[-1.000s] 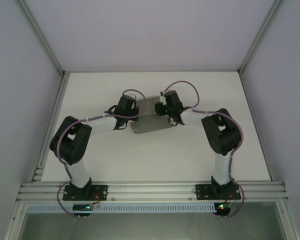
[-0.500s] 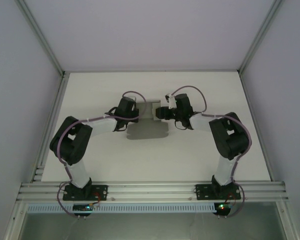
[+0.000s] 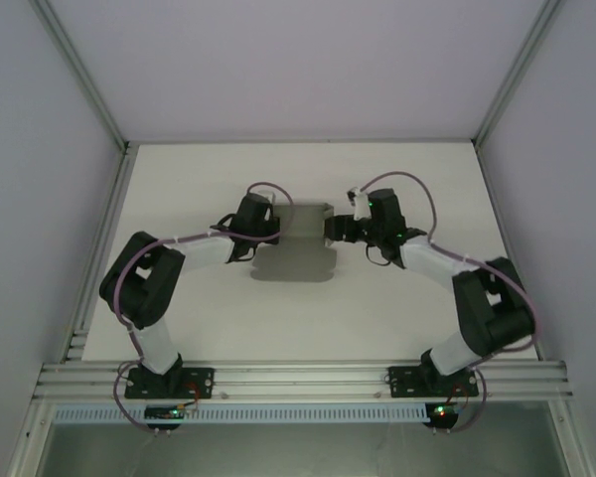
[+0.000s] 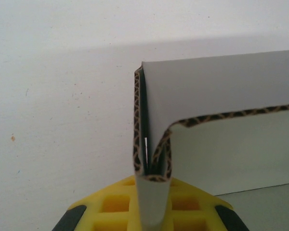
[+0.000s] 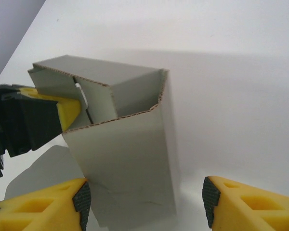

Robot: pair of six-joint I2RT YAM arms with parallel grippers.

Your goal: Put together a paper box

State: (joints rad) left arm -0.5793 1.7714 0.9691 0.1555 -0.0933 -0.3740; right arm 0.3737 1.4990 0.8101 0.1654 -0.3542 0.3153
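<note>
The paper box (image 3: 300, 224) is grey corrugated board, partly folded, with walls standing and a flat panel (image 3: 296, 263) lying toward the near side. My left gripper (image 4: 153, 195) is shut on a doubled wall at the box's left end; its yellow fingers (image 5: 62, 113) also appear in the right wrist view. My right gripper (image 5: 144, 202) is open at the box's right side (image 3: 334, 229). A grey box panel (image 5: 123, 159) lies between its fingers. The left pad (image 5: 82, 202) is at the panel's edge. The right pad (image 5: 211, 199) stands apart over the table.
The white table (image 3: 427, 308) is bounded by aluminium frame posts at the back corners (image 3: 109, 129) and a rail along the near edge (image 3: 298, 378). The right arm's elbow (image 3: 492, 308) reaches toward the table's right edge.
My right gripper has opened and risen at the box's right side, its elbow swinging outward. The box's flat panel has settled lower toward the near side. The left grip is unchanged.
</note>
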